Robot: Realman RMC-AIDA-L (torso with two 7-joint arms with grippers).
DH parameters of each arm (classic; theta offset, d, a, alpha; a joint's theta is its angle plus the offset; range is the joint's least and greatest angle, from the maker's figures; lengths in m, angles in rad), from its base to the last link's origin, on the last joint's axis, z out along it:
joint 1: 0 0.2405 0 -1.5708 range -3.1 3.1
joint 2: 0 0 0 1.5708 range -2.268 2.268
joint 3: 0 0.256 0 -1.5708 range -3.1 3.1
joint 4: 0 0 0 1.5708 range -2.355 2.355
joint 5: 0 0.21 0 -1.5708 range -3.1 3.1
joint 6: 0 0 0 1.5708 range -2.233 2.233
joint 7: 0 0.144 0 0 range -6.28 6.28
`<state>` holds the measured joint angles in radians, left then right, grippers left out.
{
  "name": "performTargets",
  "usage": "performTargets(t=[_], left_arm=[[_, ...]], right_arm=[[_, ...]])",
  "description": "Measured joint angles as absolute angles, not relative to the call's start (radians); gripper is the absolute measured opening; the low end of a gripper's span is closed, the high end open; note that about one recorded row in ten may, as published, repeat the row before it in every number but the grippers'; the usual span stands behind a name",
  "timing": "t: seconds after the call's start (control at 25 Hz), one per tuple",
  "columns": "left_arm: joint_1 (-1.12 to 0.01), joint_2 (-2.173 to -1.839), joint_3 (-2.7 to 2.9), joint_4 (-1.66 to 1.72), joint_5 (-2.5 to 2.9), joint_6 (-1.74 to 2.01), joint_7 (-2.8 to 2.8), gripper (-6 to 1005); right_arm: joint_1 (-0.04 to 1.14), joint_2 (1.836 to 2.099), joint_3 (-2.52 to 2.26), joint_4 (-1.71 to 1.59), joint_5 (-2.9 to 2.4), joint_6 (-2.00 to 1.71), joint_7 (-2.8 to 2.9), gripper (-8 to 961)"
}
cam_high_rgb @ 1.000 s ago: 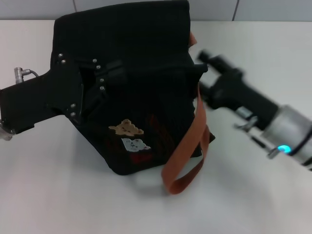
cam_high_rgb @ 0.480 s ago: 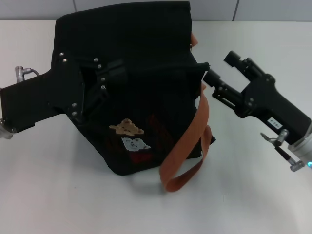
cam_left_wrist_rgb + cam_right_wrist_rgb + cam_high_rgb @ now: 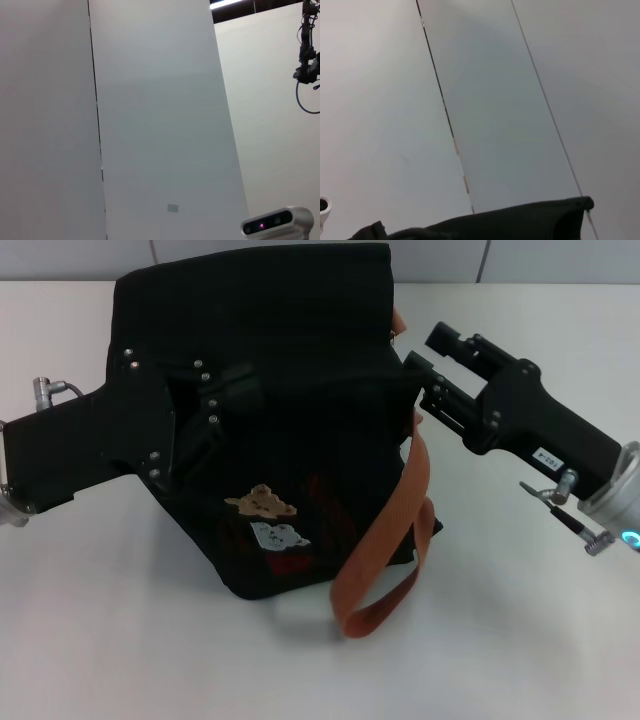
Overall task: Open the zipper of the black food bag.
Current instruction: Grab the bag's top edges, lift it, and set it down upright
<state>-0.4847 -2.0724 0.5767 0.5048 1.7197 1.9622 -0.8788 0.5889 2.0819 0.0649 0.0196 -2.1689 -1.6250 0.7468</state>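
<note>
From the head, the bag [image 3: 290,420] stands mid-counter [image 3: 520,640], the left gripper [image 3: 225,405] pressed against its side, fingers unreadable. The right gripper [image 3: 425,365], spread apart, touches its top corner. The right wrist view catches only the bag's upper edge; the left shows wall.

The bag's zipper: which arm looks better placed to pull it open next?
Probably the right. Its tool sits at the bag's upper right edge, fingers apart, free to reach for a pull. The left tool is pressed against the bag's front, seemingly steadying it. The zipper itself is not discernible.
</note>
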Motion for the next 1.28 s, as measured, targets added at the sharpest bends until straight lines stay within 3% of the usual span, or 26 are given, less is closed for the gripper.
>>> performTargets(t=[0.28, 0.84, 1.28], left_arm=[[-0.484, -2.072, 0.577, 0.504, 1.72, 1.962, -0.879, 29], [-0.482, -2.074, 0.577, 0.505, 1.721, 1.962, -0.879, 30], [-0.478, -2.073, 0.577, 0.485, 1.719, 1.962, -0.856, 28]], right_arm=[[0.628, 2.082, 0.053, -0.002, -2.201, -1.579, 0.853, 453], [0.668, 2.082, -0.008, -0.04, -2.207, -1.571, 0.966, 423], [0.608, 2.087, -0.031, -0.035, -2.204, -1.558, 0.711, 419]])
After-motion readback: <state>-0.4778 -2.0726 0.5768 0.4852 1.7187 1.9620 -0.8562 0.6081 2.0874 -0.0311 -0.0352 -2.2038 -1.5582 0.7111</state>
